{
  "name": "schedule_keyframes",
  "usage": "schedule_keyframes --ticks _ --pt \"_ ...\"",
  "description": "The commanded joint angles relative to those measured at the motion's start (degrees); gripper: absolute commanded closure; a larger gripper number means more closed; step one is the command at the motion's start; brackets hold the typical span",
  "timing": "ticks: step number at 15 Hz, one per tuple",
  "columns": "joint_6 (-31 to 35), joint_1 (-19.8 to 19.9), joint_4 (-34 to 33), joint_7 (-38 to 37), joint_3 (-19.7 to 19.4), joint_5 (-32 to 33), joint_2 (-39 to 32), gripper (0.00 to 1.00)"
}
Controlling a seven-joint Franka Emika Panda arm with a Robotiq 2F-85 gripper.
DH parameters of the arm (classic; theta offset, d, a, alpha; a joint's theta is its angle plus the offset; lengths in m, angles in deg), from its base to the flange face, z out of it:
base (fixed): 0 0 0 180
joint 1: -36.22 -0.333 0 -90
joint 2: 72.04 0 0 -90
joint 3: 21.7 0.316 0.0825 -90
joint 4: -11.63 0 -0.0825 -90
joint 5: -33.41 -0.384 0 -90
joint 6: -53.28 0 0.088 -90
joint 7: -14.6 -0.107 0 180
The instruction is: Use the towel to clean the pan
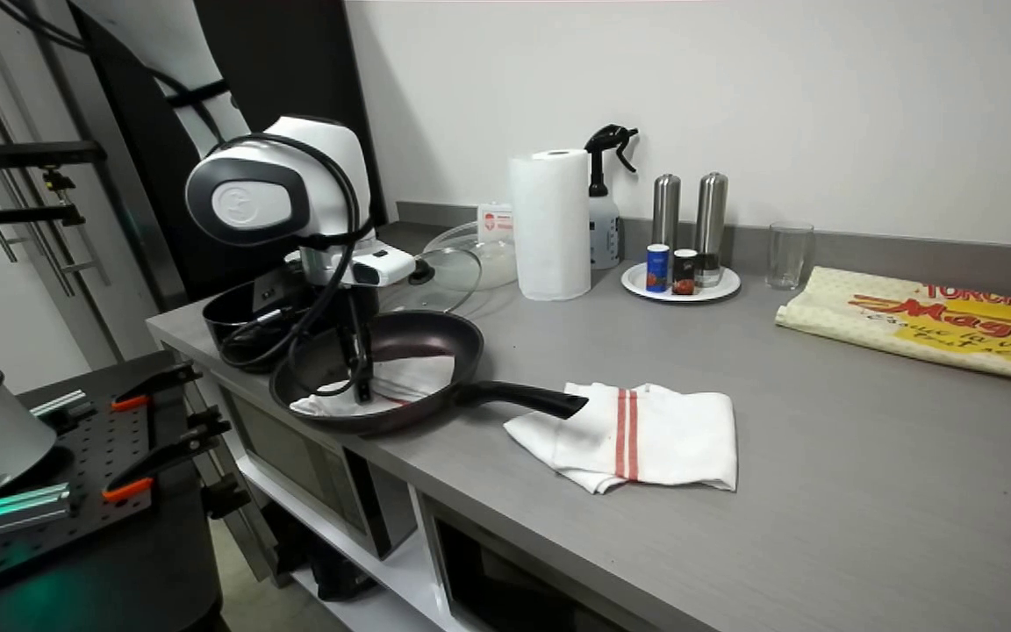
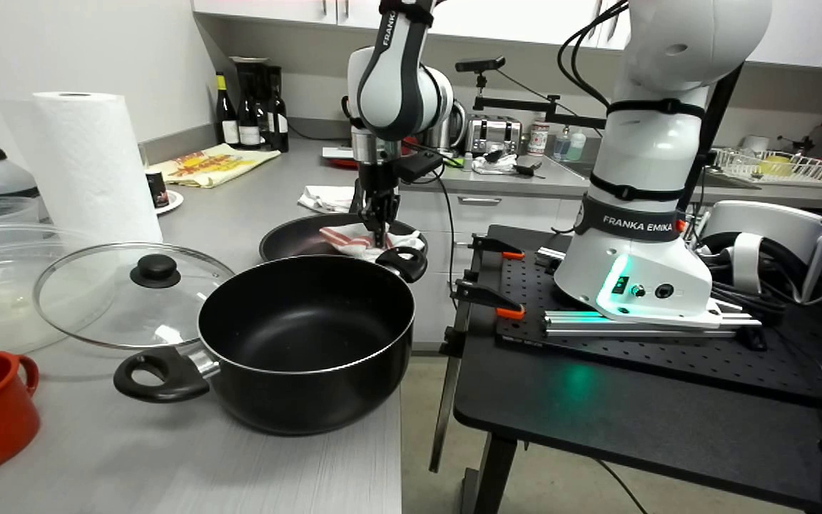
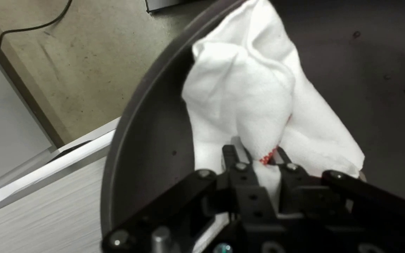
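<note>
In an exterior view: pan (image 1: 422, 338) left of centre, towel (image 1: 418, 376) in it, gripper (image 1: 363, 386) down inside at the towel. Pot (image 1: 226, 326) to pan's upper left. Second towel (image 1: 681, 439) right of pan. Paper roll (image 1: 551, 228) upper centre; rightward from it spray bottle (image 1: 604, 237), plate (image 1: 631, 280), glass (image 1: 790, 254).

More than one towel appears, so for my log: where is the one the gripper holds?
In the wrist view, the towel lies inside the pan, pinched by the gripper, with the pan's side wall to its left.
</note>
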Motion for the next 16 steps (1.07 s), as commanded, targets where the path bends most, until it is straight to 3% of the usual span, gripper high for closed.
schedule_keyframes --ticks 1,7,16 --pt "-2.7 0.4 -4.2 -0.1 -1.2 -0.7 -3.0 0.97" --pt "-4.4 1.1 -7.1 -0.6 -3.6 -0.3 -2.9 0.97" --pt "-4.6 -3.4 -8.1 -1.7 -2.4 0.8 -4.4 0.97"
